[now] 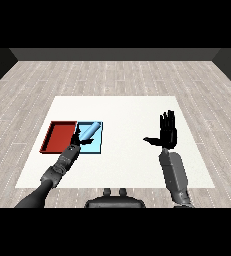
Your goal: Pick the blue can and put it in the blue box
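The blue can [89, 132] lies tilted on its side inside the light blue tray [97, 146], at the left half of the table. My left hand [75, 143] hovers at the tray's left rim, just beside the can's lower end; its fingers are small and dark here, and whether they touch the can is unclear. My right hand [167, 131] is raised over the right side of the table, fingers straight up and thumb spread to the left, holding nothing.
The red tray [58, 136] lies directly left of the light blue tray, touching it. The white table [127, 115] ends in a front edge near my forearms. Grey wood floor surrounds it.
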Tool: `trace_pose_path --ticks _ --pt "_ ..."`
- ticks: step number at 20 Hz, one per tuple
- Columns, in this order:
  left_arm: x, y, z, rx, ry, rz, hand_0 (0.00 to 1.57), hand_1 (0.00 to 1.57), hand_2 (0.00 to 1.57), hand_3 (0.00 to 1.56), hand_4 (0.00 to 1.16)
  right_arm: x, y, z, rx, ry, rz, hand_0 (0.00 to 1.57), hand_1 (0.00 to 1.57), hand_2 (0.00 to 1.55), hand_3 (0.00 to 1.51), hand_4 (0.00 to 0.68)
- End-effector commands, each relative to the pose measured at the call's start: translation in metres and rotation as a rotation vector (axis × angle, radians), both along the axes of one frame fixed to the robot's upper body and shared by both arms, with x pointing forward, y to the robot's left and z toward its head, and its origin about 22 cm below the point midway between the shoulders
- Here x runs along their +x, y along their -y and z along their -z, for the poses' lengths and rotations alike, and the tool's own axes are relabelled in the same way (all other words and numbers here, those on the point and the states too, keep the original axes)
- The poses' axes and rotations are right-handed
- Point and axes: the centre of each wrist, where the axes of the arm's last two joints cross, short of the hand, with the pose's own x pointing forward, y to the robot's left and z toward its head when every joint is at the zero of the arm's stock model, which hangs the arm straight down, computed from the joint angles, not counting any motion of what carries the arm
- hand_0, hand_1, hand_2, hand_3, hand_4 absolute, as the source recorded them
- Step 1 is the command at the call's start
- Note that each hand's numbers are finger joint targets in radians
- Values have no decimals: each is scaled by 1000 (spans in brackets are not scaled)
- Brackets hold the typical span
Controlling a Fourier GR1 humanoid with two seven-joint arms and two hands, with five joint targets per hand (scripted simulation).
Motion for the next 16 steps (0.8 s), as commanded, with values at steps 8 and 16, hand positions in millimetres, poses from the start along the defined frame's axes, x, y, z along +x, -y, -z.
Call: trace_pose_path --ticks 8,16 --pt "25 35 -35 -141 497 48 0 0 0 0 0 -7 6 -8 6 24 -48 0 0 0 0 0" --pt "12 32 -52 -389 853 364 0 0 0 0 0 -12 1 10 -65 -29 -61 0 0 0 0 0"
